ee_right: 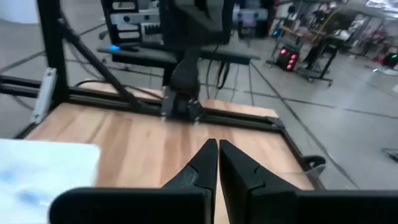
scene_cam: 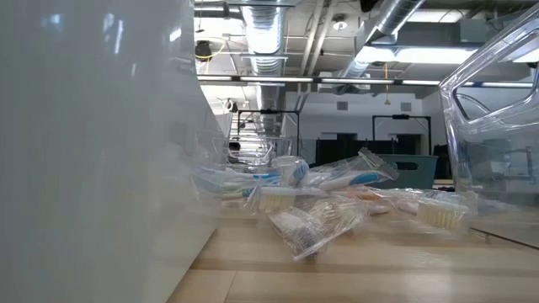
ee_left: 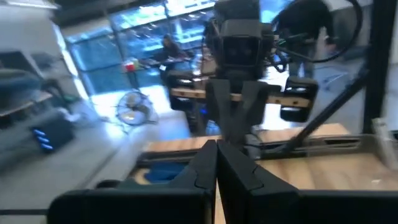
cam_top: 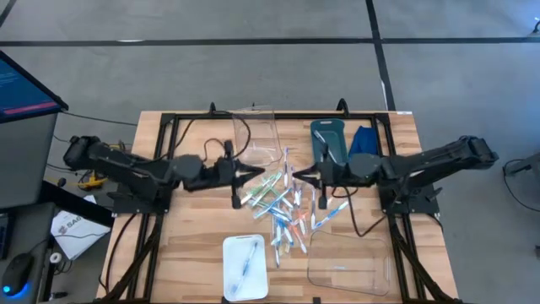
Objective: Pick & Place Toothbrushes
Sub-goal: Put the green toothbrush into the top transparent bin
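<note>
Two grippers face each other above the loose pile of toothbrushes (cam_top: 283,207) at the middle of the wooden table (cam_top: 194,245). The left gripper (cam_top: 257,171) hangs just beside the pile's far-left edge, the right gripper (cam_top: 295,176) just across from it; each has its fingers pressed together and holds nothing, as both wrist views confirm.

The brushes in the pile overlap, so an exact count cannot be made from above; roughly twenty appear. Their long axes run in many directions, most slanting diagonally across the boards, none upright. Which end of each carries the bristles is too small to tell from the high view. In the low view several lie in clear wrappers, and bristle heads show on a few.

One further toothbrush lies in the white tray (cam_top: 245,267), away from the pile toward the table's front edge, its axis roughly along the tray's length.

Two clear containers (cam_top: 256,133) (cam_top: 350,262) stand beyond and beside the pile. One teal tray (cam_top: 327,139) and one blue cloth (cam_top: 364,138) sit past the right gripper; the arm partly covers both.
</note>
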